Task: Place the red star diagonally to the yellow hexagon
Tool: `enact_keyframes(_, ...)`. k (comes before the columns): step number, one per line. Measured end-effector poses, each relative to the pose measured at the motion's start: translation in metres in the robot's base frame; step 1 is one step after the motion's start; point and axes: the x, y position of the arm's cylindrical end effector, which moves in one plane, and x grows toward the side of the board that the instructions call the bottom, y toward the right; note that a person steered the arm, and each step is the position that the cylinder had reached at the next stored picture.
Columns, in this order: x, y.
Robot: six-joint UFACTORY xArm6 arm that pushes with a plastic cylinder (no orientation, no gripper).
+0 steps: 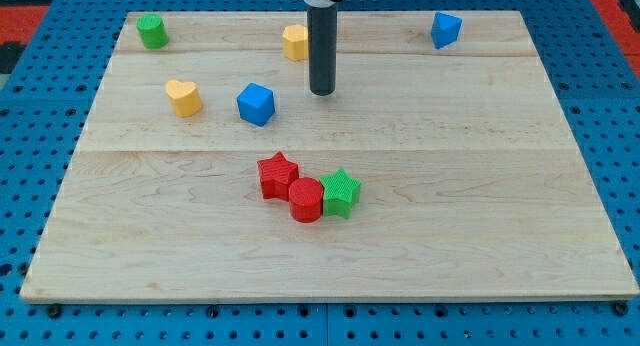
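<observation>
The red star [277, 174] lies near the board's middle, touching a red cylinder [306, 199] on its lower right. The yellow hexagon [294, 42] sits near the view's top, partly behind my rod. My tip [321, 90] rests on the board just right of and below the yellow hexagon, well above the red star and to the right of a blue cube [256, 103].
A green star [342, 193] touches the red cylinder's right side. A yellow heart [184, 96] lies at the left. A green cylinder [152, 31] sits at the top left and a blue block [446, 29] at the top right. The wooden board [480, 236] has blue pegboard around it.
</observation>
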Motion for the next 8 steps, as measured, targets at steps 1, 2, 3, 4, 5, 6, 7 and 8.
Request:
enact_keyframes(1,0.012,0.0)
enact_keyframes(2,0.056,0.018)
enact_keyframes(3,0.073,-0.074)
enact_keyframes(4,0.114,-0.142)
enact_keyframes(5,0.117,-0.112)
enact_keyframes(6,0.126,-0.06)
enact_keyframes(7,0.147,-0.107)
enact_keyframes(8,0.172,-0.075)
